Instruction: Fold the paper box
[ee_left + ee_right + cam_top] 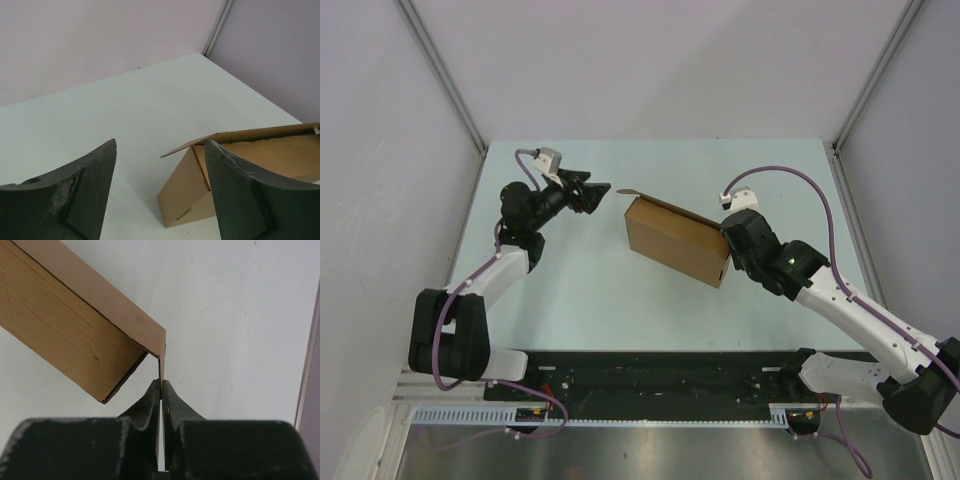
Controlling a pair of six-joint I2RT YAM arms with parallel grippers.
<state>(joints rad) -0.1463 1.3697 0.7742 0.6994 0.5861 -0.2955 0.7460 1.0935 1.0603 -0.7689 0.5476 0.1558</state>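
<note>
The paper box is plain brown cardboard, partly formed and standing on the table, with a thin flap sticking out at its upper left corner. My right gripper is shut on the box's right end; in the right wrist view the fingertips pinch a thin cardboard edge of the paper box. My left gripper stands open, apart from the box's left end, with nothing between its fingers. In the left wrist view the paper box lies ahead, its open end partly hidden behind the right finger.
The pale table is bounded by white walls at the back and sides, with a corner post at the far right in the left wrist view. A black rail runs along the near edge between the arm bases.
</note>
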